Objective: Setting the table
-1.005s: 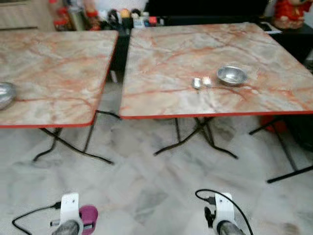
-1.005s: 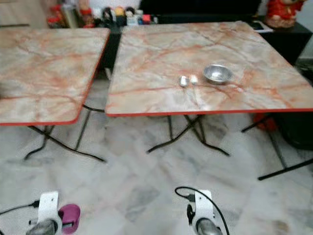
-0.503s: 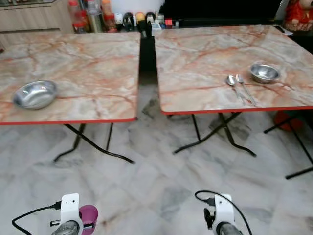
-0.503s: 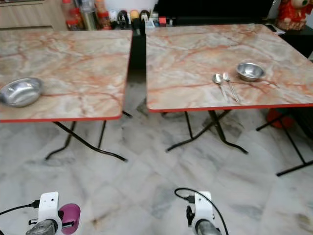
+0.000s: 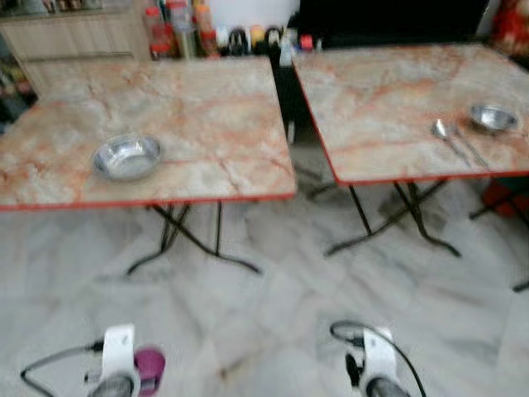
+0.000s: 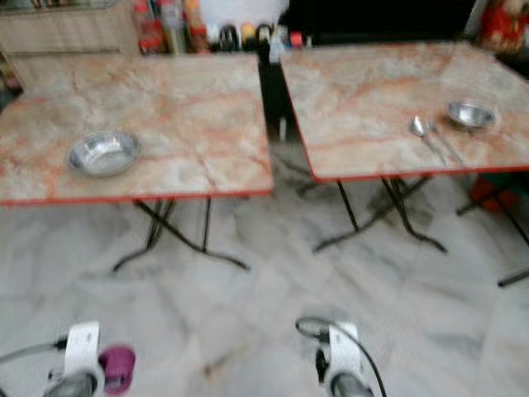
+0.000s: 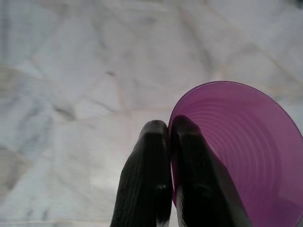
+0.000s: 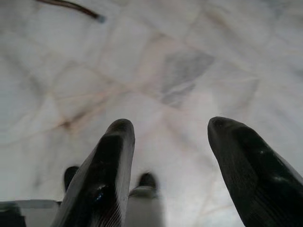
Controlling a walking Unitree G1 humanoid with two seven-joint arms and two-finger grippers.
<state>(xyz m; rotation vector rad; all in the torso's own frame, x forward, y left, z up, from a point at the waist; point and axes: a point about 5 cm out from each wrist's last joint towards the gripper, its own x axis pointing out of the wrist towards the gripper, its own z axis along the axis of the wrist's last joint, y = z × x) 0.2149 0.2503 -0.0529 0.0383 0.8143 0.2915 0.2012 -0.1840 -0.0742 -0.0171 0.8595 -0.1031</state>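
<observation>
Marble floor tiles (image 5: 273, 306), pale grey with darker veins, are seen nearest, beneath both arms. At the bottom of the head views the left gripper (image 7: 170, 137) is held low, and its two black fingers (image 7: 147, 179) are pressed together on the rim of a purple plastic cup (image 7: 246, 156), one finger outside the wall and one inside it; the cup's ribbed interior is turned toward the wrist camera. The right gripper (image 8: 170, 137) is held low on the other side, its fingers (image 8: 109, 170) spread wide apart with nothing between them, above the bare floor.

Farther off, two folding tables with pinkish marble-patterned tops and red edging are set side by side, a narrow gap being left between them. On the left table (image 5: 207, 116) a round steel bowl (image 5: 126, 157) is placed near the front edge, toward the robot's left. On the right table (image 5: 372, 107) a smaller steel bowl (image 5: 494, 118) is found toward the far right, and just beside it, on its left, a metal spoon (image 5: 442, 131) and a metal fork (image 5: 469, 147) are laid next to each other. Black crossed legs are seen under both tables.

Behind the tables a row of bottles and jars (image 5: 223, 37) is lined up against the wall, blurred and not told apart
</observation>
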